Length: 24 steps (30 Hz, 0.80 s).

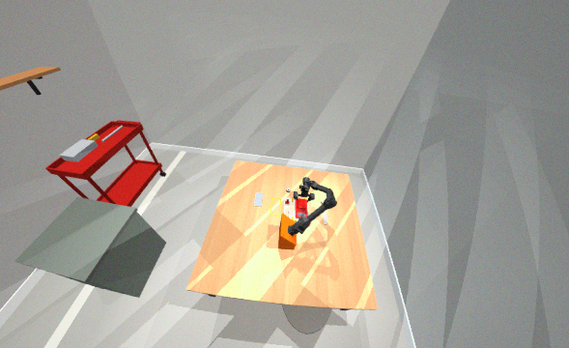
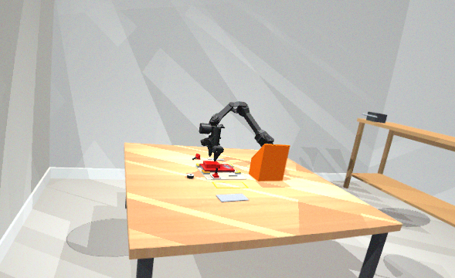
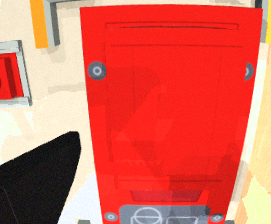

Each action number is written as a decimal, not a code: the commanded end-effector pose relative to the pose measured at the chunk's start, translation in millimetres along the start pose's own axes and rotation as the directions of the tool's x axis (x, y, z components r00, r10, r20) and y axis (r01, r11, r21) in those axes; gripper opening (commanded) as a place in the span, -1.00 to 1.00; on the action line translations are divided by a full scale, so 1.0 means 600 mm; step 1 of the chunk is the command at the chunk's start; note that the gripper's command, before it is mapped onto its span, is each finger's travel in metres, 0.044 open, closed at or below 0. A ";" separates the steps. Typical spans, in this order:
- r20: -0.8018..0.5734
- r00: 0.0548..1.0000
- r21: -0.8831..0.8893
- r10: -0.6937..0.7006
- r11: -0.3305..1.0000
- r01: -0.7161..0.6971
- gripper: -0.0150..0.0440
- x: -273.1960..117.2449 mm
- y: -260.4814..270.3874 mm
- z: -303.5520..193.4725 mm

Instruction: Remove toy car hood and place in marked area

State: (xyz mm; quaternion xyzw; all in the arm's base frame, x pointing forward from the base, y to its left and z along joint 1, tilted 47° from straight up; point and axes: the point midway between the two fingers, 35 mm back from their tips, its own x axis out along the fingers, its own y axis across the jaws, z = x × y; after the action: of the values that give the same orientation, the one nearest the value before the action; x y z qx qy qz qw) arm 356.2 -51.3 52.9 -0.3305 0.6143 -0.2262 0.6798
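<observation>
The toy car [image 1: 301, 214] [image 2: 231, 169] [image 3: 161, 216] sits on a pale board. Its red hood [image 1: 301, 203] [image 2: 211, 164] [image 3: 171, 100] shows as a raised block at one end, and from above as a broad panel with thin seams. My gripper [image 2: 217, 157] [image 3: 179, 142] is open and empty, pointing down just above the car. In the wrist view one finger is on each side of the red panel; contact cannot be told. The marked area, a thin yellow outline [image 1: 271, 207] [image 2: 231, 188], lies on the table beside the board, with nothing in it.
A tall orange block [image 1: 287, 238] [image 2: 269, 163] stands beside the board. A grey plate [image 1: 258, 199] [image 2: 232, 198] lies beyond the outline. A red piece with a black handle [image 2: 215, 175] [image 3: 3, 77] is on the board. A small black round part [image 2: 190, 176] lies nearby.
</observation>
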 end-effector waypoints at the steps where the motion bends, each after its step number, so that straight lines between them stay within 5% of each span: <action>1: -0.001 1.000 -0.005 0.000 1.000 0.000 1.00 0.006 0.001 -0.001; 24: -0.001 1.000 -0.005 -0.002 1.000 0.002 1.00 0.034 0.000 -0.003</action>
State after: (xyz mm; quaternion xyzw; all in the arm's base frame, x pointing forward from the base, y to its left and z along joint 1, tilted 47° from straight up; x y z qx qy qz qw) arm 357.8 -64.7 40.9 -0.3313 0.6141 -0.2269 0.6794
